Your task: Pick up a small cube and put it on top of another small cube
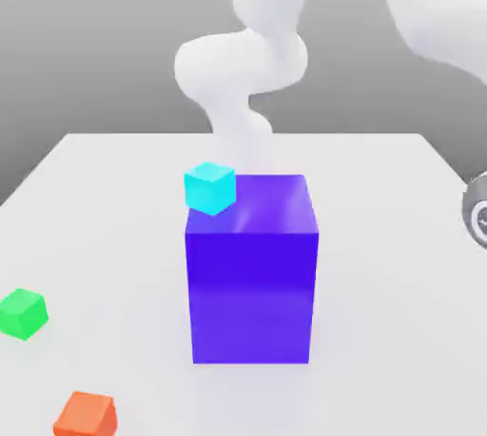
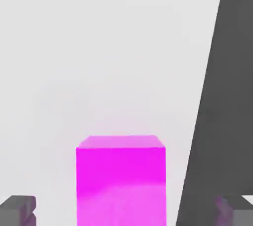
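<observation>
Beyond the big blue-purple block point(image 1: 252, 272) on the table point(image 1: 380, 263), the small cyan cube point(image 1: 209, 187) is seen ungrasped; the end effector point(image 2: 123, 210), fingers spread wide and empty, should be centred over it before closing.

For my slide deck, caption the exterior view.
Small cyan cube beside the big blue-purple block's top corner; green cube and orange cube on the table.

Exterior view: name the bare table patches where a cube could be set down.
The table is bare to the exterior view's right of the big blue-purple block and along the far edge. It is crowded at the near left, by the green cube and orange cube. The cyan cube sits at the block's upper left corner.
</observation>
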Robot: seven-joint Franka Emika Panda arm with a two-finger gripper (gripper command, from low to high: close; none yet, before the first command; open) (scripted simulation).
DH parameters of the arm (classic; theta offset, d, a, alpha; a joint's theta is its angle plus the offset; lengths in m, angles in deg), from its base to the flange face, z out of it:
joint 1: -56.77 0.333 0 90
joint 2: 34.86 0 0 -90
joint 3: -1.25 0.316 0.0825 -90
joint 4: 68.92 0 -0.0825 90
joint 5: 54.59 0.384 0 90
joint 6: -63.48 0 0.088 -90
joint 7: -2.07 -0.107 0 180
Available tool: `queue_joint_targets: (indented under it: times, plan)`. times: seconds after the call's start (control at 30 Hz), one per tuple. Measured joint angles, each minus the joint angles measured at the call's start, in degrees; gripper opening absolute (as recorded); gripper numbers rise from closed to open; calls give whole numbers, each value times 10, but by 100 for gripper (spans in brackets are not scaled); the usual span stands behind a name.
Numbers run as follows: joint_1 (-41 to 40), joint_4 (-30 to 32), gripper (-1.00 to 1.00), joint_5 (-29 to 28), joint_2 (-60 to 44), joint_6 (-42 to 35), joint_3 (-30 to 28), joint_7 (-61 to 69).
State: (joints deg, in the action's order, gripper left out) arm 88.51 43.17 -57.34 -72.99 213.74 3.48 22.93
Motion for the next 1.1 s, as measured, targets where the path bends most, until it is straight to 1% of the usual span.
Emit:
queue_joint_targets:
  times: [0.2, 0.37, 0.8, 0.97, 1.1]
  plan:
    - [0, -1, -100, 0, -6, 3, 0, 0]
    - [-9, 22, -100, 6, 73, -53, -3, 5]
    - [-184, 179, -100, 35, 212, -28, -150, 41]
    - [-256, 254, -100, 44, 269, -13, -222, 54]
    - [-327, 318, -100, 52, 316, 1, -295, 69]
